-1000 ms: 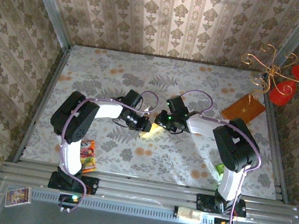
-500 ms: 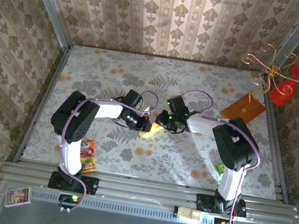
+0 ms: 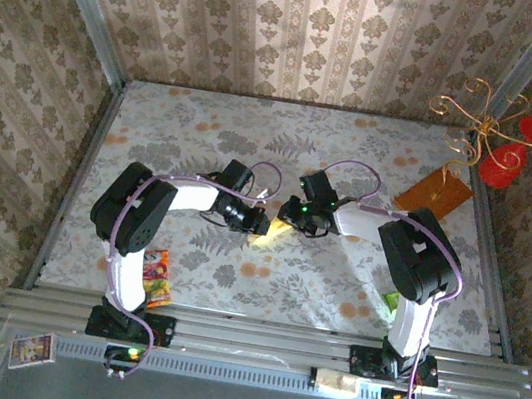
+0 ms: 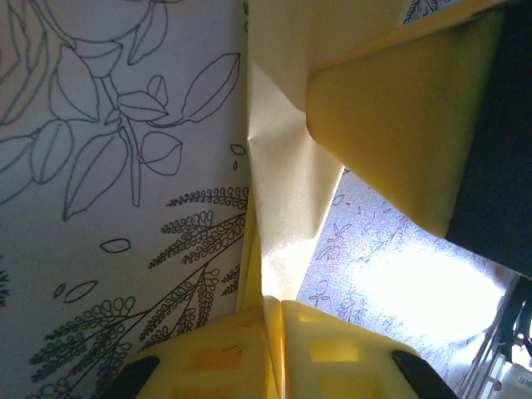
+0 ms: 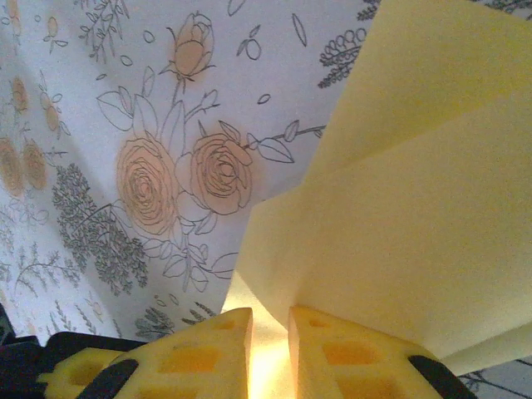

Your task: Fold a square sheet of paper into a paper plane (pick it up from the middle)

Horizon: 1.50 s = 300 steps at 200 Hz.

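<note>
Right hand (image 3: 290, 221) has sunk slightly and shifted a touch sideways since a second ago; left hand (image 3: 260, 224) and both arms otherwise look unchanged. Both hands meet tip to tip over the middle of the tabletop (image 3: 333, 286), with the yellow paper (image 3: 265, 237) showing as a small bright patch just below where they meet. Left wrist view: left hand (image 4: 273, 337) is clenched on the paper (image 4: 287, 208), a thin edge running down between the two yellow pads (image 4: 208, 362); the sheet rises creased and folded above the floral cloth, and a yellow-and-black block that looks like the other hand's finger sits at the upper right. Right wrist view: right hand (image 5: 270, 341) is also pinching the paper (image 5: 416, 208), layered folds fanning up and right from the narrow gap between its pads (image 5: 199, 353). An orange-brown board (image 3: 433, 195) lies well apart at the far right beside a gold wire stand (image 3: 486, 123). A colourful packet (image 3: 159, 279) lies by the left base.
</note>
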Tool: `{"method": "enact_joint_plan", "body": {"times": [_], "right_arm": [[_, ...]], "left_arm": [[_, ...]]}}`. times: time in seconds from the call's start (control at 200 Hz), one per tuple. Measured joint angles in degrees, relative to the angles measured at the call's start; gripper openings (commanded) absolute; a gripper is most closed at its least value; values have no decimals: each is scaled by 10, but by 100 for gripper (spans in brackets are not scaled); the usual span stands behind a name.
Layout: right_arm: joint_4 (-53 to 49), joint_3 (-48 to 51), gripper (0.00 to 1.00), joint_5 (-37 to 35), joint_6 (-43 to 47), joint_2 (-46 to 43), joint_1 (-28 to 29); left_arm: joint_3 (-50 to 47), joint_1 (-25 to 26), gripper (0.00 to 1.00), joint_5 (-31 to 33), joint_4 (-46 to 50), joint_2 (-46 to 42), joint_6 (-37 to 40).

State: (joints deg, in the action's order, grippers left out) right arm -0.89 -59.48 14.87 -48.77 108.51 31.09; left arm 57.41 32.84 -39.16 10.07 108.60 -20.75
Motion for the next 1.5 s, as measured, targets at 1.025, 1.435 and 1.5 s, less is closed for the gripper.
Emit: {"method": "enact_joint_plan", "body": {"times": [1.025,1.435,1.5], "right_arm": [[1,-11,20,54,81,18,-19],[-7,-15,20,63,81,19,-23],[-8,-15,20,64,81,19,-23]], "left_arm": [[-29,-4,32,82,49,-139,4],[-17,49,17,79,-24,-89,-20],[-17,49,16,76,-29,-79,-22]]}}
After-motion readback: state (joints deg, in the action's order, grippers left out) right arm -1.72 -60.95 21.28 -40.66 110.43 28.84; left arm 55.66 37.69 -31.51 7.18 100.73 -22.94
